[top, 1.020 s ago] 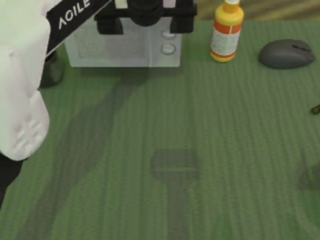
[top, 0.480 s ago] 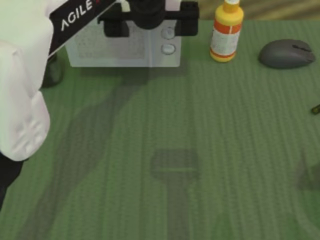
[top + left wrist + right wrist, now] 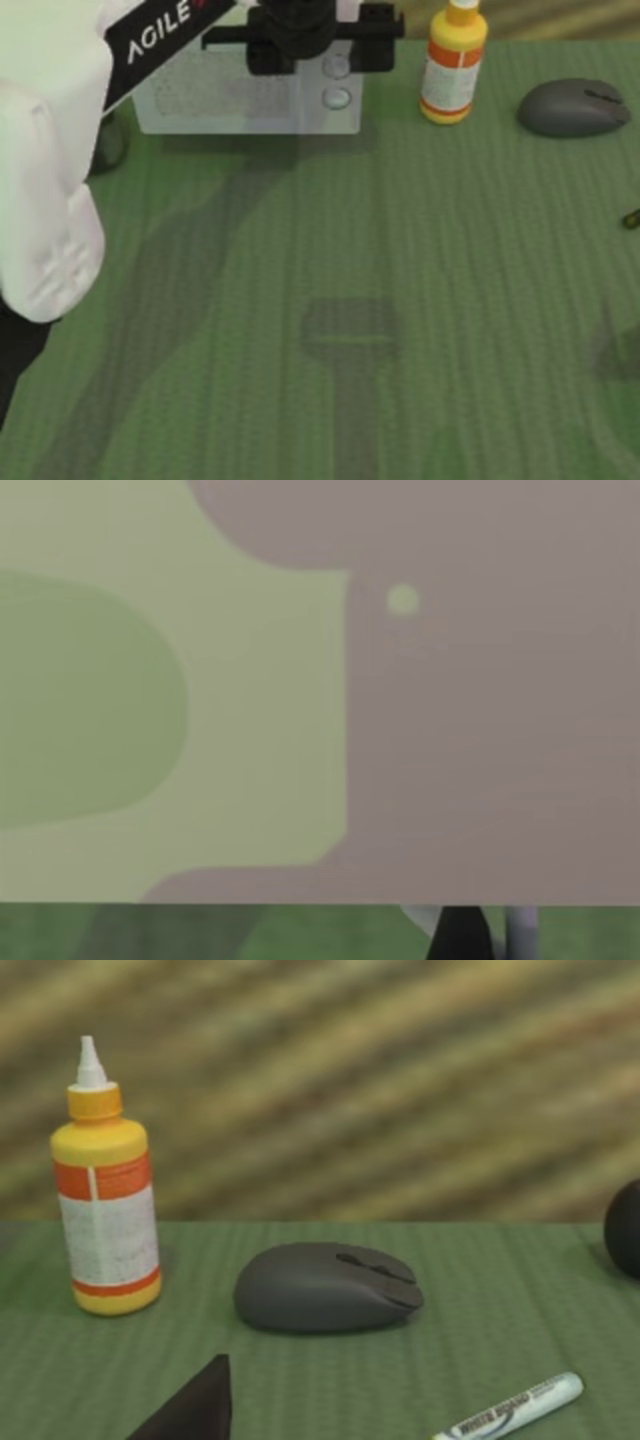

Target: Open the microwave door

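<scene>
The off-white microwave [image 3: 250, 100] stands at the table's back left, its two silver knobs [image 3: 338, 98] facing the front. Its door [image 3: 215, 100], with the grey mesh window, lies flat against the front. My left gripper [image 3: 300, 35] hangs over the microwave's top front edge, above the seam between door and knob panel, and looks open, its black crossbar spread wide. The left wrist view is filled by a close grey and pale green surface of the microwave [image 3: 480, 730], with one dark fingertip [image 3: 460, 938] at the edge. My right gripper shows only as a dark fingertip [image 3: 200, 1410].
A yellow bottle [image 3: 452, 65] stands right of the microwave and a grey mouse [image 3: 573, 107] lies farther right. A whiteboard marker [image 3: 510, 1408] lies near the right gripper. A dark cylinder [image 3: 105, 140] sits at the microwave's left side.
My left gripper has moved a little to the right and toward the front, lower over the microwave's front top edge. The door has not moved.
</scene>
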